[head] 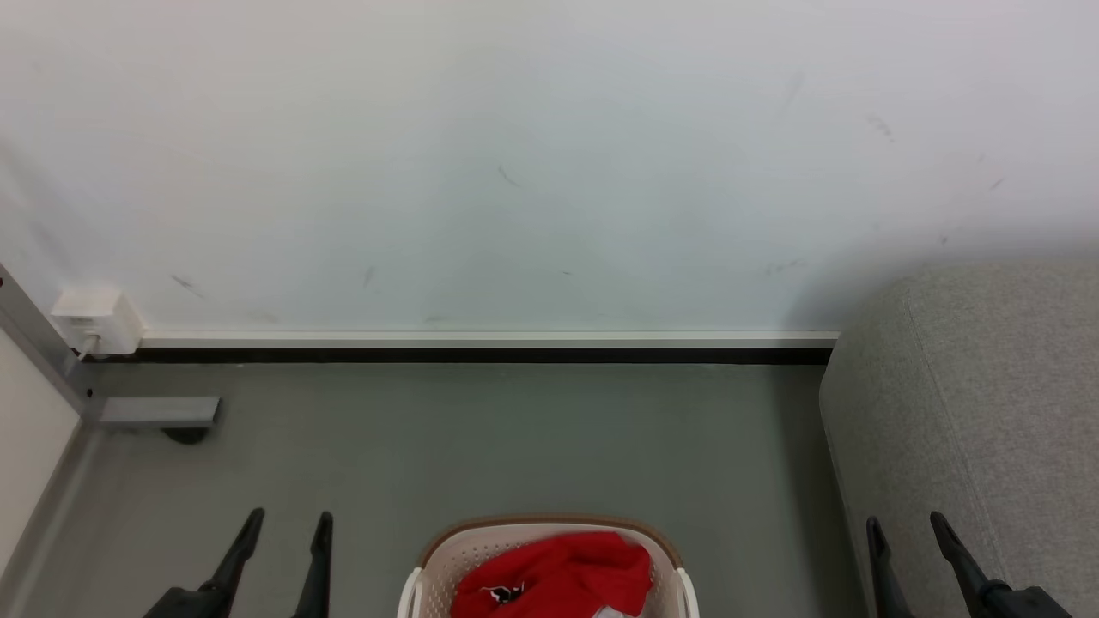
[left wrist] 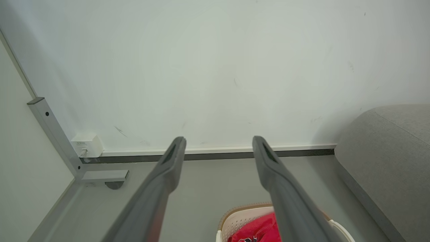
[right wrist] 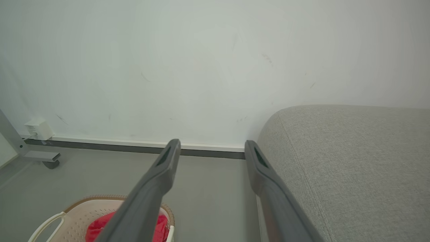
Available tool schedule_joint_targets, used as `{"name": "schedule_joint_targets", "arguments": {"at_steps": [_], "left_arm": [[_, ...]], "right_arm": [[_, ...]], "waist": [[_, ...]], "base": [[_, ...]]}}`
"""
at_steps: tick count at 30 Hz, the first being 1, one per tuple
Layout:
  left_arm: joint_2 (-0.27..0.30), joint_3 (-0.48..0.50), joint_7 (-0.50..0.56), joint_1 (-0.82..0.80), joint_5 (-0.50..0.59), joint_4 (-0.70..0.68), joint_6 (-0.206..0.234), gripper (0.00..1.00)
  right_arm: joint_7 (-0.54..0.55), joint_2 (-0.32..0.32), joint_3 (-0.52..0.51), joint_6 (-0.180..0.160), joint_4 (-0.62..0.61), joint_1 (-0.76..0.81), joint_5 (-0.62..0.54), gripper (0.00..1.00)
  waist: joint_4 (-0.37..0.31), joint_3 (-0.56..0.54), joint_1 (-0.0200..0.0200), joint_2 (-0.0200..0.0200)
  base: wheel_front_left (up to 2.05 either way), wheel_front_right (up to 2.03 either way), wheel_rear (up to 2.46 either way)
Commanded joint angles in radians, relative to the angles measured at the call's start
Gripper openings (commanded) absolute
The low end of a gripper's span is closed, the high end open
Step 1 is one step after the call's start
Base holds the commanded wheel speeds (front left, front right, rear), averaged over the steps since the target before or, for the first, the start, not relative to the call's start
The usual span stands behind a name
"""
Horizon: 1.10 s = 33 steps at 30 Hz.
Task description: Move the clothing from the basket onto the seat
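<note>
Clothing [head: 558, 571] location? — first observer.

Second observer: In the basket [head: 446, 566], heaped. Bright red, soft, crumpled; a small black-and-white mark on a near fold, a scrap of white at the lower edge. None on the seat [head: 970, 412].

First: Basket and seat, materials?

Second: Basket is cream plastic, oval, with a perforated wall, brown woven-look rim and looped side handles. It stands on the grey floor [head: 515, 438]. Seat is grey woven upholstery with a rounded corner and one seam running down it. It sits to the robot's right of the basket, apart from it.

First: Grippers?

Second: Left gripper [head: 290, 515] and right gripper [head: 903, 518] are both spread wide, nothing between the dark fingers. One is on either side of the basket, neither touching it.

First: Step in hand?

Second: Judged as the outset; no garment taken. The next move likely calls for one arm to reach down into the heap and pinch a raised fold. Limp cloth may drag on the rim.
</note>
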Motion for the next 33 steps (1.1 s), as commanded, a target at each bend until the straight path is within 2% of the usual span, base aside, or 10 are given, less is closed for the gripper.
{"name": "schedule_joint_targets", "arguments": {"at_steps": [1, 14, 25, 33], "left_arm": [[0.009, 0.002, -0.001, 0.006, -0.006, 0.004, -0.004, 1.0], [0.007, -0.009, -0.001, -0.009, -0.014, 0.002, -0.004, 1.0], [0.009, -0.092, -0.001, -0.185, -0.024, 0.024, -0.003, 1.0], [0.034, -0.184, -0.001, -0.341, -0.029, 0.129, -0.001, 1.0]], "right_arm": [[-0.003, -0.007, -0.003, 0.003, -0.003, 0.006, -0.009, 1.0], [-0.003, -0.007, -0.002, 0.003, -0.019, -0.009, -0.013, 1.0], [-0.002, -0.007, -0.014, 0.003, -0.092, -0.153, -0.034, 1.0], [-0.002, -0.007, -0.025, 0.003, -0.134, -0.279, -0.044, 1.0]], "waist": [[0.0, 0.0, 0.0, -0.0001], [-0.003, 0.033, 0.0, -0.0001], [-0.006, 0.298, 0.0, -0.0001], [-0.025, 0.481, 0.0, -0.0001]], "base": [[0.0, 0.0, 0.0], [0.0, 0.0, 0.0], [0.0, 0.0, 0.0], [0.0, 0.0, 0.0]]}}
